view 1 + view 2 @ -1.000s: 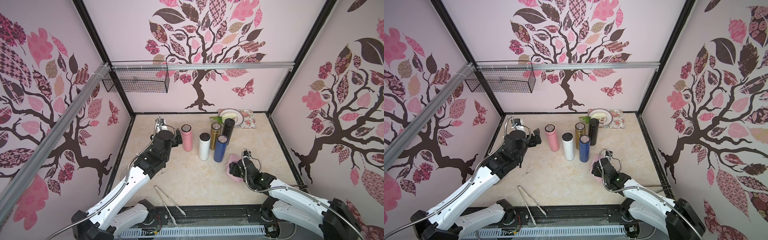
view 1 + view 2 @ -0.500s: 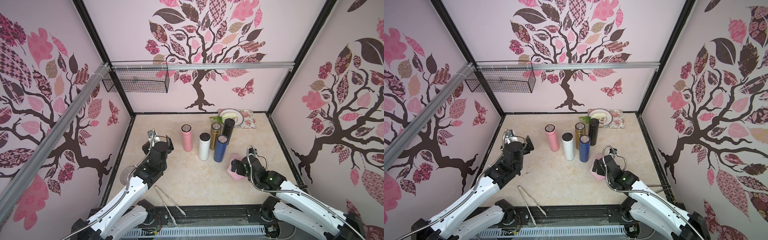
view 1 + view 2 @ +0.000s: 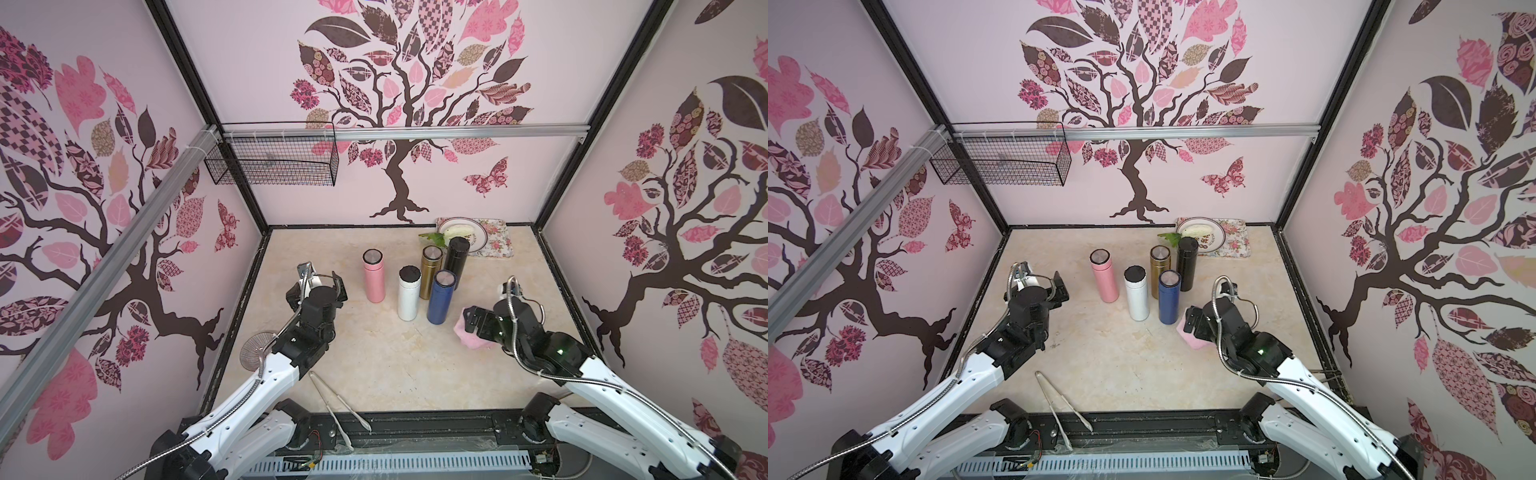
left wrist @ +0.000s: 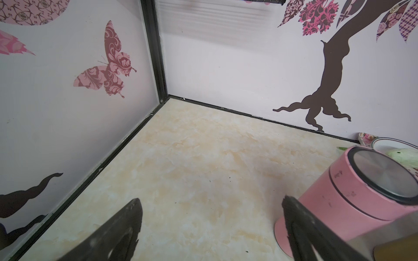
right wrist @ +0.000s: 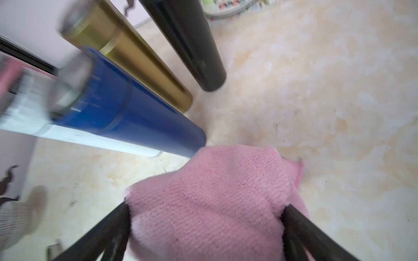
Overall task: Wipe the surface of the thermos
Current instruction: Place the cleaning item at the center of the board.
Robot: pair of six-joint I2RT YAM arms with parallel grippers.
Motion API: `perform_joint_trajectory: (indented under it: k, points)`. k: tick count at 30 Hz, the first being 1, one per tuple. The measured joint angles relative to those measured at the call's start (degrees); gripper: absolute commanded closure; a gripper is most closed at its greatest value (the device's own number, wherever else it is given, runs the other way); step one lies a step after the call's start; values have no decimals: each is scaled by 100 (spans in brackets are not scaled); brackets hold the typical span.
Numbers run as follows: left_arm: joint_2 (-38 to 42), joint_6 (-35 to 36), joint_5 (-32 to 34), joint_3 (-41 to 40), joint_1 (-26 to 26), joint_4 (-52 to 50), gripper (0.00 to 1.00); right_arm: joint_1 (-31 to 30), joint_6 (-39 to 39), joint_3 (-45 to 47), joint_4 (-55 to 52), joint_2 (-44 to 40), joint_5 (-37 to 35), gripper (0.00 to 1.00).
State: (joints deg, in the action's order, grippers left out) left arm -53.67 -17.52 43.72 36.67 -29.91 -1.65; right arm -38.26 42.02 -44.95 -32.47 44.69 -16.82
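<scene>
Several thermoses stand upright in a cluster mid-table: pink (image 3: 374,276), white (image 3: 408,295), gold (image 3: 429,270), black (image 3: 456,257) and blue (image 3: 440,297). My left gripper (image 3: 316,291) hovers open and empty to the left of the pink thermos (image 4: 352,198), apart from it. My right gripper (image 3: 478,324) is just right of the blue thermos (image 5: 135,117). A crumpled pink cloth (image 5: 210,194) is held between its wide-spread fingers, its near edge beside the blue thermos's base. In both top views the cloth (image 3: 1194,338) shows under the right gripper (image 3: 1202,324).
A plate (image 3: 478,237) with food sits on a floral mat at the back right. Metal tongs (image 3: 338,399) lie at the front edge and a mesh strainer (image 3: 253,353) lies by the left wall. A wire basket (image 3: 272,166) hangs on the back left.
My left gripper has drawn back from beside the pink thermos toward the front left. My right gripper's jaws have spread wider around the cloth, and that arm has swung out to the right.
</scene>
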Motion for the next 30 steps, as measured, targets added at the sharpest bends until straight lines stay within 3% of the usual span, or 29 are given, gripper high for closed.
perform_joint_trajectory:
  k: [4,9,12,16,21,26,30]
  points:
    - [0,-9,-57,-2,4,33,2,20,2,-350,11,271,35,1]
    - [7,-44,-170,0,15,11,2,20,48,470,-369,887,-216,0]
    - [50,-63,-254,0,15,-22,2,22,63,632,-815,557,-398,0]
    - [114,-109,-352,0,15,-28,2,26,-7,590,-490,-164,-92,0]
    - [114,-297,-634,15,20,-334,2,42,-7,577,-87,66,459,0]
    - [271,-498,-1631,15,37,-734,2,52,-24,586,-192,293,376,1]
    - [400,-603,-3379,133,-22,-833,2,153,9,588,-22,-9,520,0]
